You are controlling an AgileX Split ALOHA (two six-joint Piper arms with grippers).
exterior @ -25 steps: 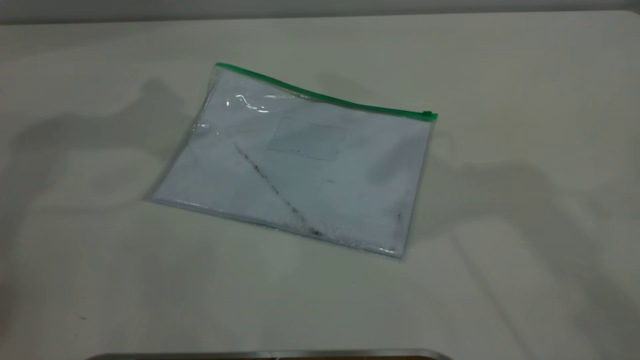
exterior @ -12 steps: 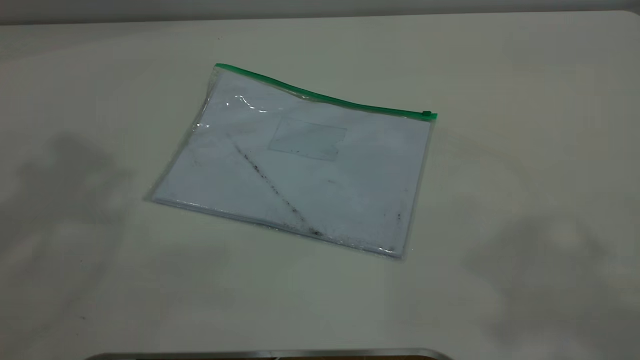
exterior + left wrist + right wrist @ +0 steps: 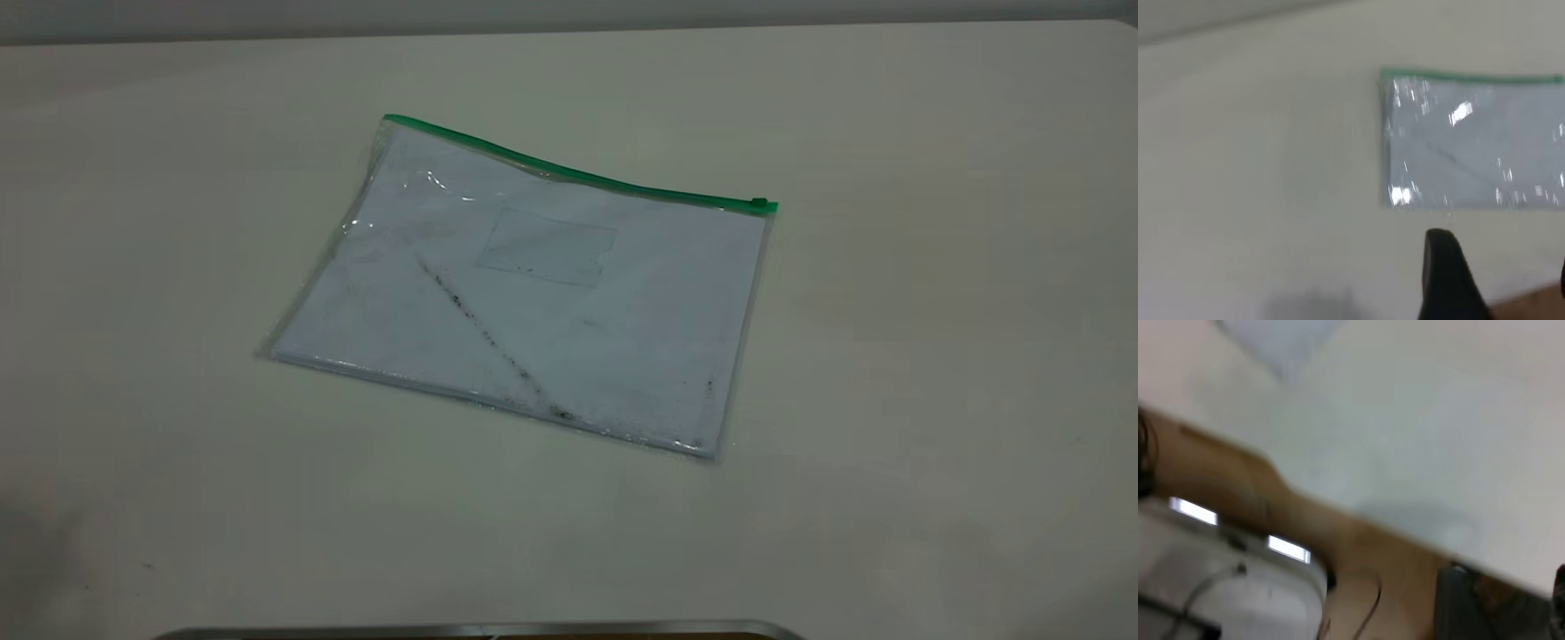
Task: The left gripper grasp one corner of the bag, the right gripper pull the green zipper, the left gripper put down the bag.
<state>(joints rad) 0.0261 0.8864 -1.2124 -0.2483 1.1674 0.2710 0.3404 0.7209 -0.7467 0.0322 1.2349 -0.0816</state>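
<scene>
Although both arms are out of the exterior view, the bag (image 3: 524,293) lies flat on the surface (image 3: 933,356), somewhat toward the far edge and roughly midway between the left and right edges, turned a little askew. The green zipper (image 3: 578,173) runs along its far long edge, and the small slider tab (image 3: 758,204) sits at the right-hand end of that strip. Inside the clear plastic there is white paper with a dark diagonal streak (image 3: 484,338).

The left gripper (image 3: 1498,280) shows only in its own wrist view, hanging over bare surface with the bag's left end ahead of it and well apart from it. One dark jaw is plain to see and a sliver of another shows at the picture's edge, with a wide gap between, so I judge the jaws spread apart and holding nothing. The right gripper (image 3: 1505,603) is off past the edge of the surface, over brown flooring and some pale equipment, with only a corner of the bag far off in its view. Two dark jaw parts stand apart there, gripping nothing.

Whether the zipper is done up or pulled open I cannot tell from here. With the bag lying loose and both arms clear of it, nothing is in hand: either the whole sequence is over, or the corner grasp, the pull and the setting down are all to come.
</scene>
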